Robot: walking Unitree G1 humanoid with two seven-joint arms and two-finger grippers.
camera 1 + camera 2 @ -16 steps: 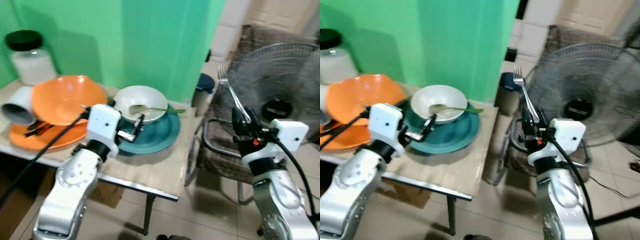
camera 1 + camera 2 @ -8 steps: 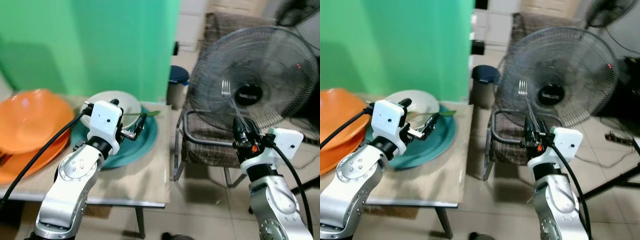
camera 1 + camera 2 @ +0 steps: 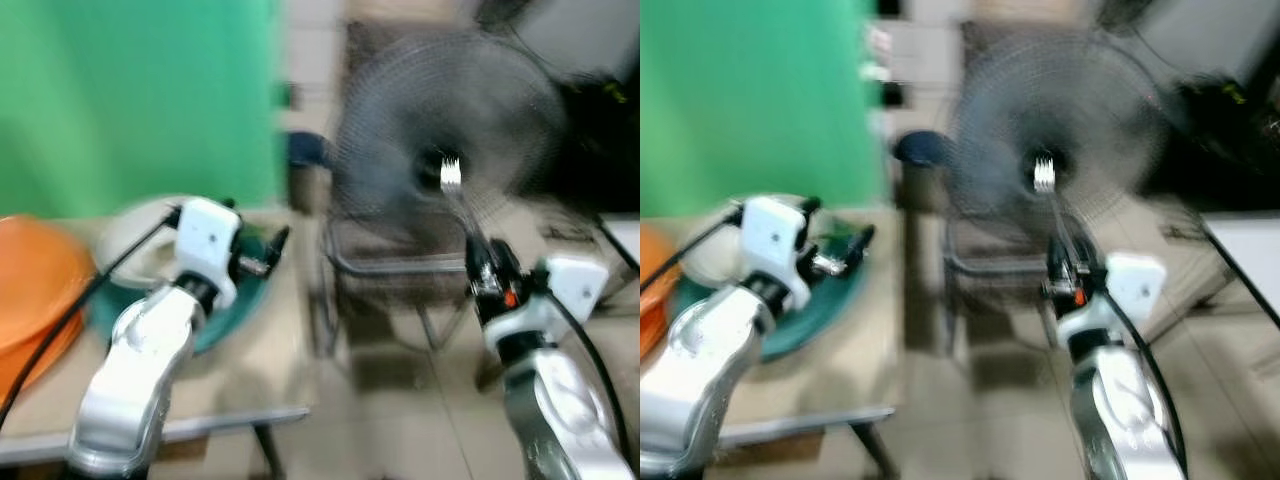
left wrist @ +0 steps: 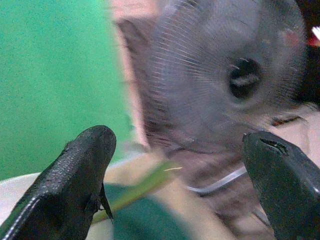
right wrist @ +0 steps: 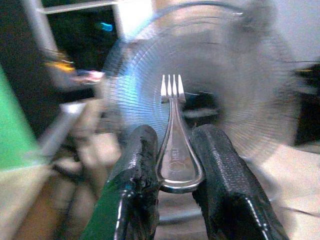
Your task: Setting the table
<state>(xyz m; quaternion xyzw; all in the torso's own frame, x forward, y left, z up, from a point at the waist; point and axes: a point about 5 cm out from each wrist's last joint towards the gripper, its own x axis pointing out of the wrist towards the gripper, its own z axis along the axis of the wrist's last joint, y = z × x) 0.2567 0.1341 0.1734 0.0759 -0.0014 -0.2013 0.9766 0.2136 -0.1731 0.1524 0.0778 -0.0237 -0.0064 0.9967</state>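
Fork (image 5: 172, 135) observed gripped at its handle end between the two black fingers (image 5: 137, 170) of the right gripper (image 5: 175, 170), tines pointing up and away from the wrist. In the head views the right gripper (image 3: 483, 275) is raised off the table's right side, above the tiled floor (image 3: 400, 420), with the fork (image 3: 1048, 195) standing nearly upright in front of a large standing fan (image 3: 450, 130). Both head views are heavily blurred.

Left gripper (image 3: 262, 252) is held over the table (image 3: 250, 370), well above the teal plate (image 3: 225, 310). Its fingers (image 4: 75, 180) stand wide apart and grasp nothing. A white bowl (image 3: 135, 240) sits on the teal plate, partly hidden behind the left wrist housing. In the left wrist view a green handle (image 4: 140, 185) lies across the bowl's rim; it belongs to the spoon resting in the bowl.

Orange dishes (image 3: 40, 290) are stacked at the table's left edge, just beside the teal plate. A green wall (image 3: 130, 90) rises behind the table. A chair with a metal frame (image 3: 380, 270) stands between the table and the fan.
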